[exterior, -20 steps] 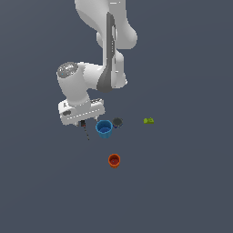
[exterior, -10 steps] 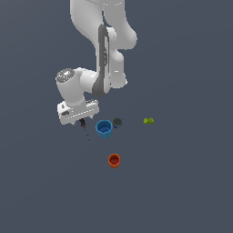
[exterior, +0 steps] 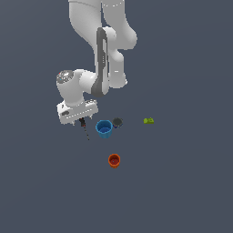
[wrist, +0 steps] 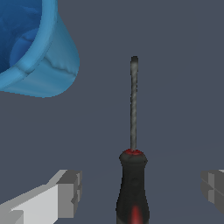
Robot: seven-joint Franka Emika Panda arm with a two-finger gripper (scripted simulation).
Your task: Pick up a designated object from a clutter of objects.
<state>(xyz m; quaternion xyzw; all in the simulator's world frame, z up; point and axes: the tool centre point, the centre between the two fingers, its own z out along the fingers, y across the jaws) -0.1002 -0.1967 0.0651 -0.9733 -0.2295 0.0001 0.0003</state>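
Note:
The screwdriver [wrist: 132, 175], with a red-and-black handle and a thin dark shaft, lies on the grey floor. In the exterior view the screwdriver [exterior: 85, 129] shows just below the hand, left of the blue cup [exterior: 104, 129]. My gripper [wrist: 141, 188] is open, with one finger [wrist: 70, 192] on each side of the handle and not touching it. In the exterior view the gripper [exterior: 81, 119] sits low over the handle end, and the hand hides most of the handle. The blue cup [wrist: 35, 52] stands beside the shaft tip.
A dark grey cup stands just to the exterior view's right of the blue cup. A small yellow-green piece [exterior: 149, 120] lies further right. A smaller orange cup [exterior: 114, 160] stands nearer the camera. All rest on the grey floor [exterior: 182, 182].
The hand has shifted a little to the exterior view's left, off the blue cup's edge and over the screwdriver's handle. The objects have not moved.

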